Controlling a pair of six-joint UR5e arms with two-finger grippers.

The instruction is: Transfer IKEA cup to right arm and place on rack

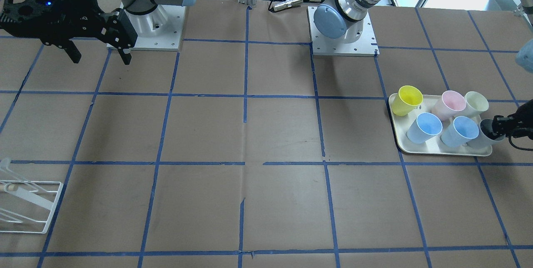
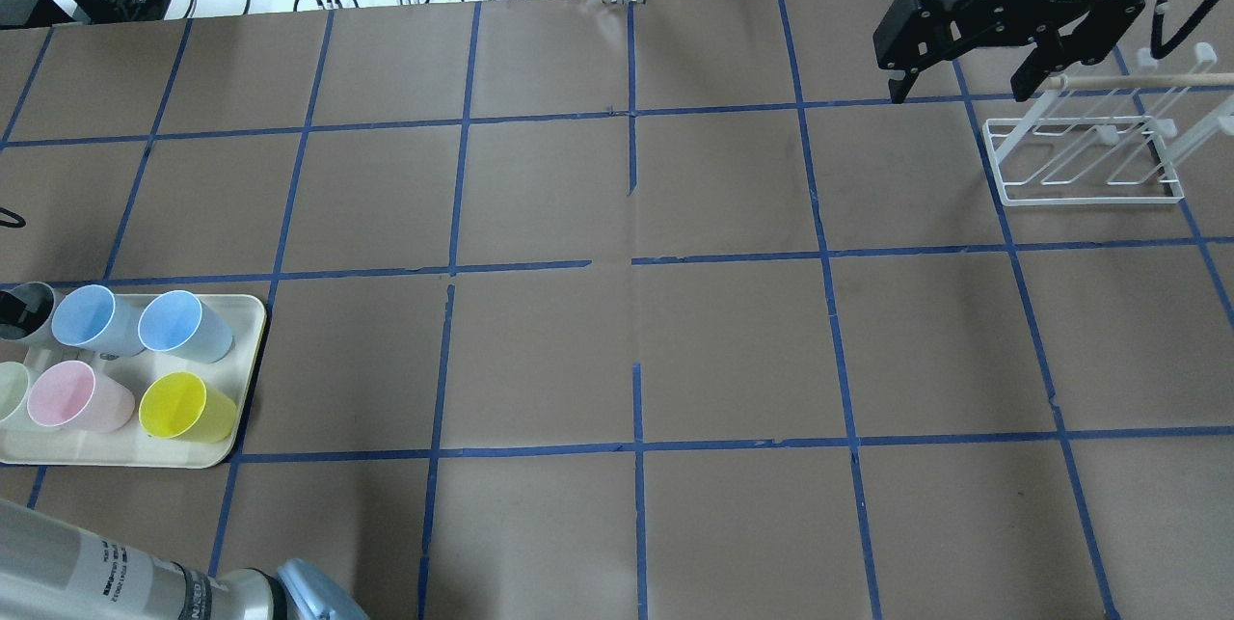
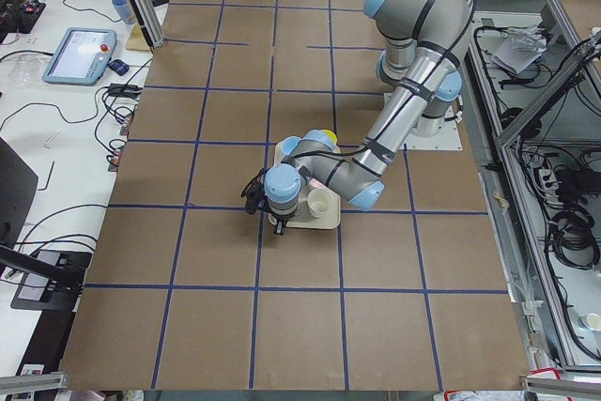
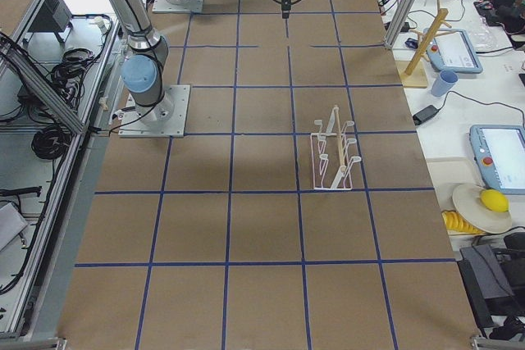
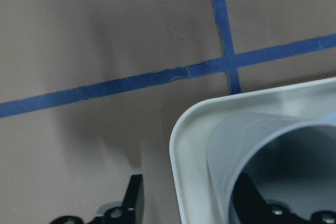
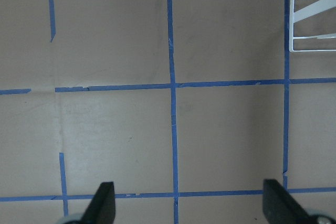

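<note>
The IKEA cup [image 1: 479,142] is pale grey and stands at the outer corner of the cream tray [image 1: 416,149]; it also shows in the overhead view [image 2: 37,310] and the left wrist view [image 5: 236,145]. My left gripper [image 1: 497,128] is closing and straddles the cup's wall, with one finger inside the cup [image 5: 247,198] and one outside. My right gripper [image 2: 959,92] is open and empty, held high near the white wire rack [image 2: 1089,157]. The rack also shows at the edge of the front view [image 1: 29,207].
The tray also holds a yellow cup [image 1: 407,100], a pink cup [image 1: 449,104], a cream-white cup [image 1: 476,103] and two light-blue cups [image 1: 424,128], one right beside the grey cup. Brown paper with blue tape lines covers the table.
</note>
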